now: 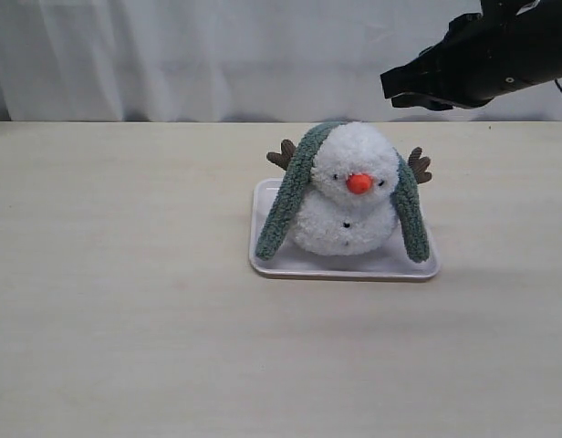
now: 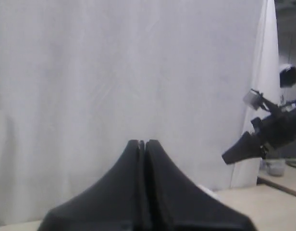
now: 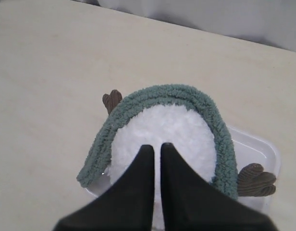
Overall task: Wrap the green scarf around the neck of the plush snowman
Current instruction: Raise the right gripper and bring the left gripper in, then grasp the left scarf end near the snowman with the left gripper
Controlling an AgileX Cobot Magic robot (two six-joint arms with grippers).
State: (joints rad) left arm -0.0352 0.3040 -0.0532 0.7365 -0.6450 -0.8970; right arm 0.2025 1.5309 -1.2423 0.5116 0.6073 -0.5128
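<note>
The pale wooden table lies open to the left of and in front of the shallow white plastic tray, giving free low passage there. The fluffy white plush snowman fills the tray's middle, the fuzzy grey-green fleece scarf hanging down both its flanks and brown twig arms jutting out behind. The black right gripper hangs above to the right. A white curtain closes the far edge.
</note>
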